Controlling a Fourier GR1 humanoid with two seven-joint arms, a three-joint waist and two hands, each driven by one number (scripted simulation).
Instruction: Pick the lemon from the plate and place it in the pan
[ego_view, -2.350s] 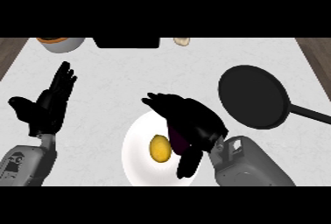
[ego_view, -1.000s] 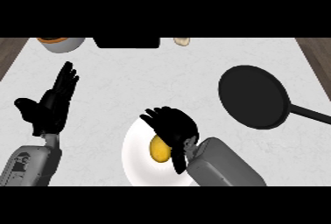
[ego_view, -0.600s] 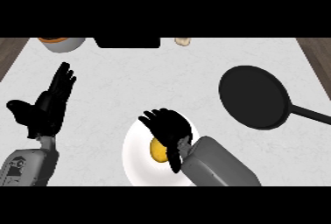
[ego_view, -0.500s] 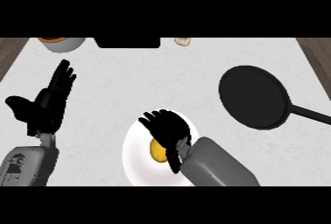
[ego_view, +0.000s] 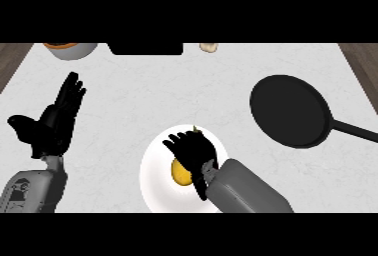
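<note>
A yellow lemon (ego_view: 179, 172) lies on a white plate (ego_view: 156, 183) at the lower middle of the counter. My right hand (ego_view: 193, 152) hangs right over the lemon and hides its right half. Its fingers are spread and bent slightly downward, not closed round the fruit. A black pan (ego_view: 289, 110) sits at the right, its handle (ego_view: 358, 132) pointing to the lower right, with nothing in it. My left hand (ego_view: 55, 122) rests open at the left, fingers up.
Along the far edge stand a bowl with an orange rim and dark contents (ego_view: 70, 48), a black flat object (ego_view: 145, 48) and a small beige item (ego_view: 209, 47). Bare white counter lies between the plate and the pan.
My right hand was already over the plate and has slid a little left until it covers the right half of the lemon. The left hand has barely shifted.
</note>
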